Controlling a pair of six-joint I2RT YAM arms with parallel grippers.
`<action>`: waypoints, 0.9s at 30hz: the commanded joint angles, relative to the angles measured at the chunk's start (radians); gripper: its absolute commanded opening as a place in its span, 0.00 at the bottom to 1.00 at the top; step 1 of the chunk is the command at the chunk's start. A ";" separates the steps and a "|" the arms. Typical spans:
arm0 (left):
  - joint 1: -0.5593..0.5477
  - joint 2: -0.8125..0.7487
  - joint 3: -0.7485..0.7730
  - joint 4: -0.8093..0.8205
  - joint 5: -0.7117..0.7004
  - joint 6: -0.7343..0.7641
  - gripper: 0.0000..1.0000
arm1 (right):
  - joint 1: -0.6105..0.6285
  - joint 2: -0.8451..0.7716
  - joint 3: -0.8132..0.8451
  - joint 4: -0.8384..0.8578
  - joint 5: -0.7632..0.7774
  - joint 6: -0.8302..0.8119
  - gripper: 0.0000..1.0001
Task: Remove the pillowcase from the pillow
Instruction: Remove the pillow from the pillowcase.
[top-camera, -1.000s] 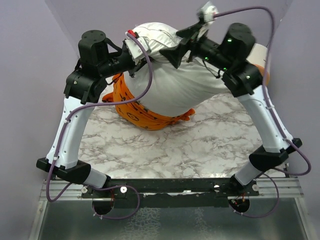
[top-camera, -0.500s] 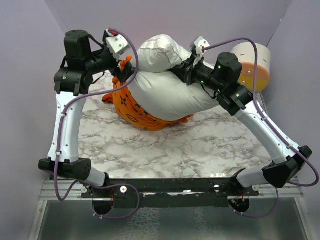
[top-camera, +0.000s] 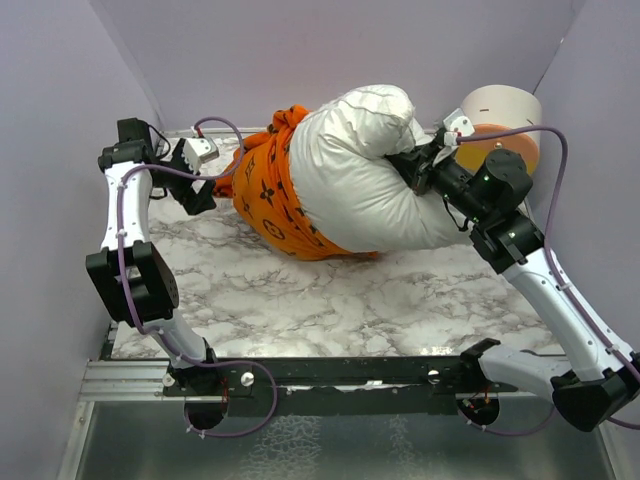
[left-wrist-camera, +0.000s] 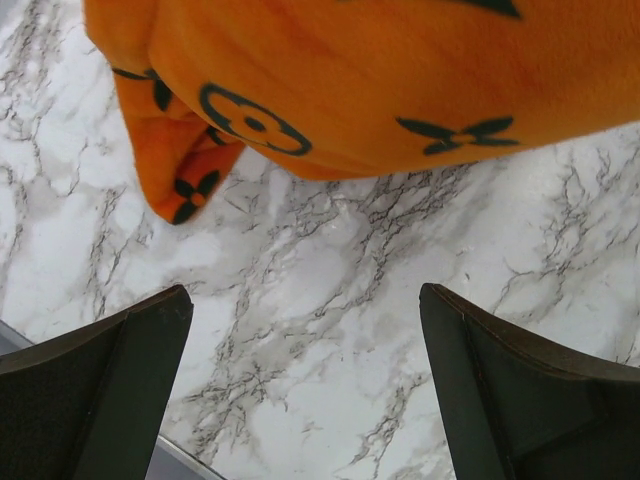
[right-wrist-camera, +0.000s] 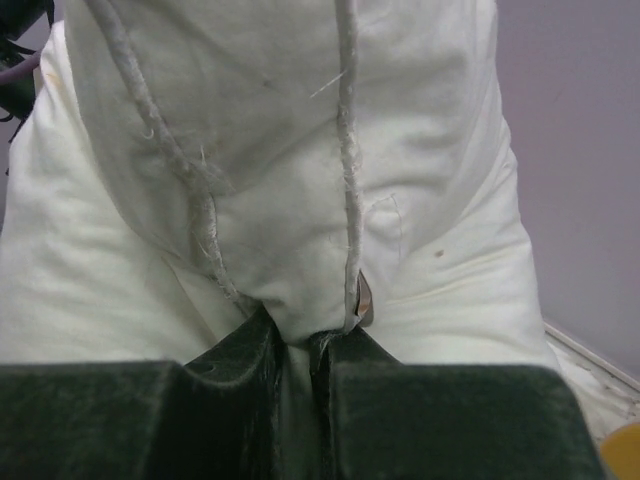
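The white pillow (top-camera: 360, 175) is held up over the marble table (top-camera: 330, 300). The orange pillowcase (top-camera: 268, 190), printed with dark motifs, is bunched round the pillow's left end. My right gripper (top-camera: 408, 165) is at the pillow's right side. In the right wrist view it (right-wrist-camera: 300, 345) is shut on a seamed fold of the pillow (right-wrist-camera: 280, 180). My left gripper (top-camera: 196, 198) hangs low at the far left, apart from the pillowcase. In the left wrist view it (left-wrist-camera: 305, 330) is open over bare marble, and the pillowcase (left-wrist-camera: 350, 80) fills the top.
A white, orange and yellow cylinder (top-camera: 500, 120) stands at the back right, close behind my right arm. Purple walls close in the back and both sides. A metal rail (top-camera: 330, 375) runs along the near edge of the table.
My left gripper has opened and swung left and down, away from the bundle. My right gripper has shut on the pillow. The pillow has come down but is still held up.
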 joint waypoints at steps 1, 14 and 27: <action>0.003 -0.023 -0.053 0.030 0.016 0.140 0.99 | -0.006 0.005 -0.042 -0.124 -0.055 -0.049 0.01; -0.036 0.223 0.046 0.246 0.020 0.048 0.99 | -0.062 0.038 0.115 -0.251 -0.465 -0.416 0.01; 0.026 0.379 0.105 0.120 0.065 0.191 0.99 | -0.183 0.167 0.238 -0.364 -0.720 -0.625 0.01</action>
